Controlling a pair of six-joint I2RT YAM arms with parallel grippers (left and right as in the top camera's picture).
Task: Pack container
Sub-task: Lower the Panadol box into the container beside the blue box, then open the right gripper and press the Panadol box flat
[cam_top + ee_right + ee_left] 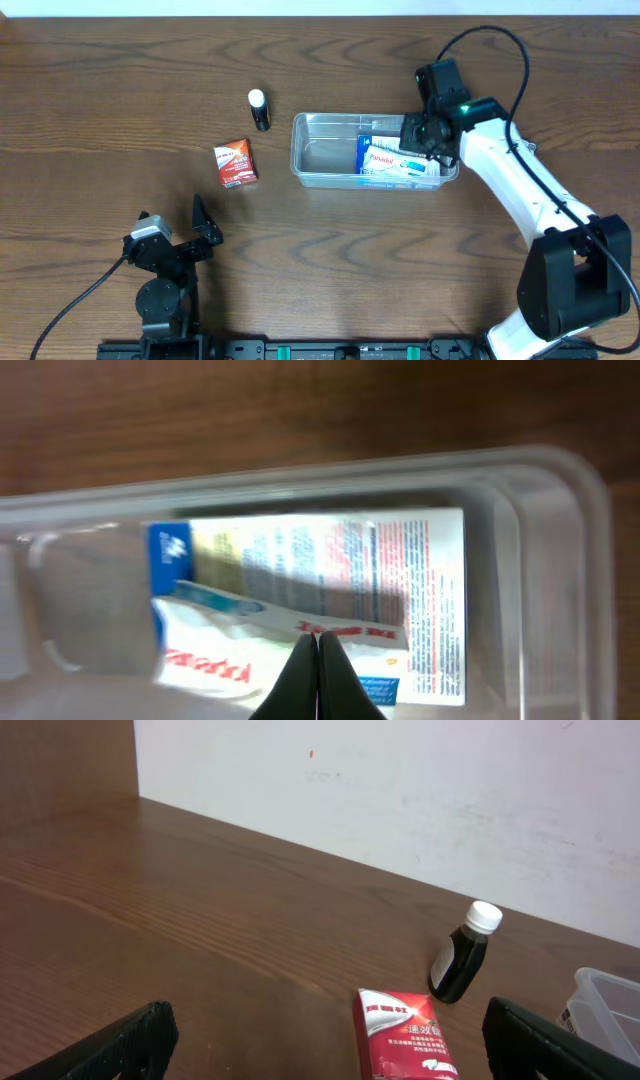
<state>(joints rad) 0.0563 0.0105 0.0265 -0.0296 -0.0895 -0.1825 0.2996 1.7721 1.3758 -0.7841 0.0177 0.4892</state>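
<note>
Container (325,160) sits right of centre on the table (100,90), a clear tub with its long side running left-right. Right pincer (318,650) hangs over its right end, jaws pressed together with nothing between them; can't tell if the tips touch the boxes below. Left pincer (170,213) is raised over the near-left of the table, jaws spread wide, empty, well apart from everything. Blue-and-white box (400,570) lies flat in the tub's right half, second white box (220,655) tilted on top of it. Red box (236,163) is on the table left of the tub, not touching. Dark bottle (260,110) with white cap stands just behind the red box
</note>
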